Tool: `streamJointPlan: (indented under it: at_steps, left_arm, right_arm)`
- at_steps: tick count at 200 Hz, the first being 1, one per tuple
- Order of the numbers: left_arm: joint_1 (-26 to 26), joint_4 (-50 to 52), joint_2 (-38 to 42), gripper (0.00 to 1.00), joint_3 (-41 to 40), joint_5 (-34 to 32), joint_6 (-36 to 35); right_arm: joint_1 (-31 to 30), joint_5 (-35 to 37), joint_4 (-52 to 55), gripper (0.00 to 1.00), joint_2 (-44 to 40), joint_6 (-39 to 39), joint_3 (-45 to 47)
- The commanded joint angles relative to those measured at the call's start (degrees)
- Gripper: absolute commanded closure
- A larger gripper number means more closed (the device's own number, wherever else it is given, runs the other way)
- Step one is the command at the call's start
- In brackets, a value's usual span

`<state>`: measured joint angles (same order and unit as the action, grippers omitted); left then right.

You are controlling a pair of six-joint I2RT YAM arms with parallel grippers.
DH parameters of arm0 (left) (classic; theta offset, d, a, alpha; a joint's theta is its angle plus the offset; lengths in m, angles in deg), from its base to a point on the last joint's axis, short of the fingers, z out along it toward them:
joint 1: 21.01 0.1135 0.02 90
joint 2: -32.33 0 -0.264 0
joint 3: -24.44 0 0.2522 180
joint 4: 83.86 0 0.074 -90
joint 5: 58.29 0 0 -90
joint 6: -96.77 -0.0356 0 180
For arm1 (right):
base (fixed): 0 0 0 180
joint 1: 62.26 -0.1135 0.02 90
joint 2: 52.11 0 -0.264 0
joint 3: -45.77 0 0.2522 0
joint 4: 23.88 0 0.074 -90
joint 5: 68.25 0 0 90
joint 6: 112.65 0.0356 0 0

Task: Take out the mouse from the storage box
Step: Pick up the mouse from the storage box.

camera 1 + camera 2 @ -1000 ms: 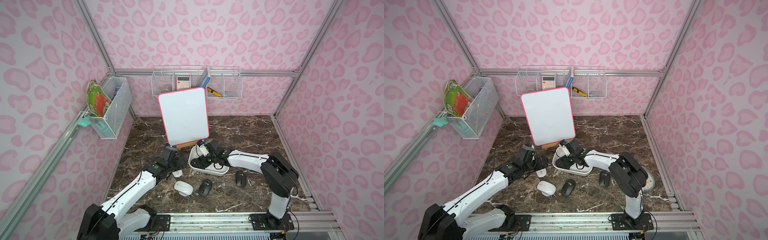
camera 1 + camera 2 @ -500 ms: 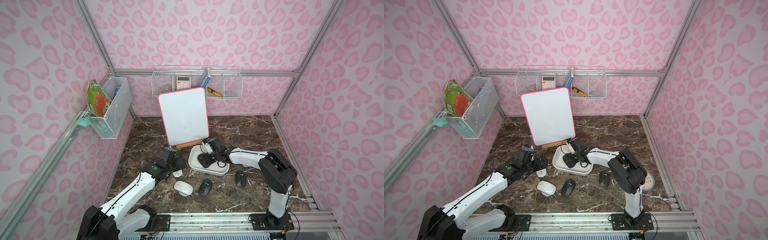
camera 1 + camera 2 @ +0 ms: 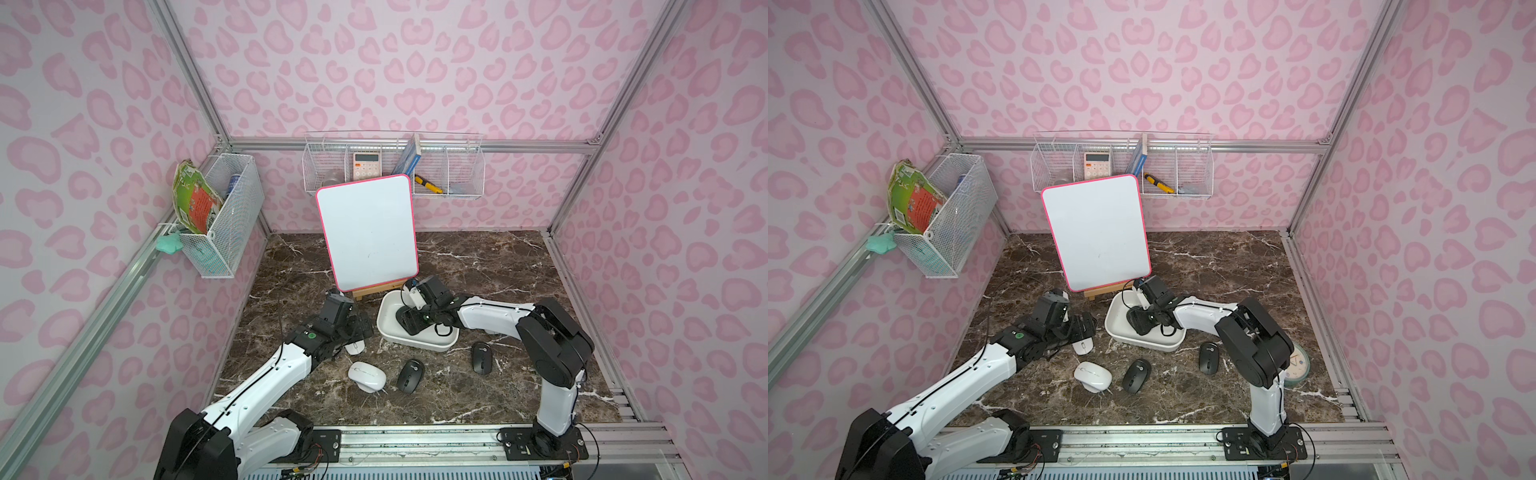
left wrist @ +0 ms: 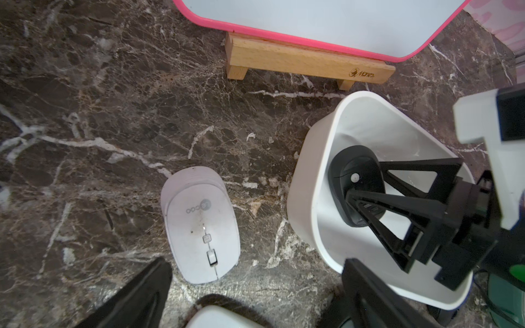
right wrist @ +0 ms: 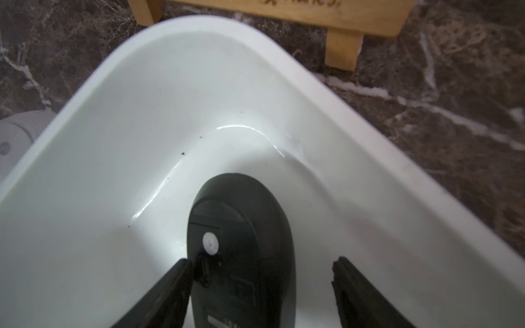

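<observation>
The right gripper point(image 5: 261, 262) is sitting low inside the storage box point(image 5: 113, 136), with its two black fingers standing apart and straddling the black mouse point(image 5: 241, 221). One finger is lying right at the mouse's side, touching it or nearly so. The other is standing clear of it, with white box floor showing in the gap, so this claw is fairly wide and not clamped on anything. The black mouse is lying on the floor of the box, near the rounded corner closest to the wooden stand point(image 4: 306, 61), with a small pale round mark showing on its surface.

In both top views the box point(image 3: 388, 320) is resting on the dark marble tabletop point(image 3: 478, 266), with the right arm reaching into it from its own side.

The left gripper point(image 4: 255, 265) is hanging outside the box, near the wall on the left arm's side. Its fingers are spread wide and holding nothing. A white mouse point(image 4: 201, 227) is lying flat on the marble just beside that wall, ahead of the open fingers.

On the side of the box toward the arms' bases, a second white mouse point(image 3: 366, 376) and two loose black mice point(image 3: 410, 375) point(image 3: 481, 357) are lying on the marble — all near the box, none touching it. On the far side of the box, the wooden stand is propping up a pink-edged whiteboard point(image 3: 368, 237).
</observation>
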<state>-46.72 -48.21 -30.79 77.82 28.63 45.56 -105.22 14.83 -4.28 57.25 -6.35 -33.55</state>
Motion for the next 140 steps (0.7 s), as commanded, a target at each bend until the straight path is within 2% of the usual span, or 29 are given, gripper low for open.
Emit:
streamJointPlan:
  at_steps: [1, 57, 117, 140]
  left_arm:
    - [0.1, -0.7, 0.0, 0.01, -0.2, 0.3, -0.3]
    - [0.1, -0.6, 0.3, 0.01, -0.2, 0.3, -0.3]
    - [0.1, -0.8, 1.2, 0.01, -0.9, 0.1, -0.1]
    - [0.1, -0.8, 1.6, 0.01, -1.3, 0.0, -0.1]
  right_arm:
    - [0.5, -1.3, -0.8, 0.25, 1.3, 0.7, 0.1]
    - [0.4, 0.0, -0.8, 0.45, 3.8, 0.9, -1.3]
    - [-0.3, 1.9, 0.2, 0.68, 2.1, 1.2, -1.0]
    - [-0.7, 3.0, 0.8, 0.73, 1.3, 1.3, -1.2]
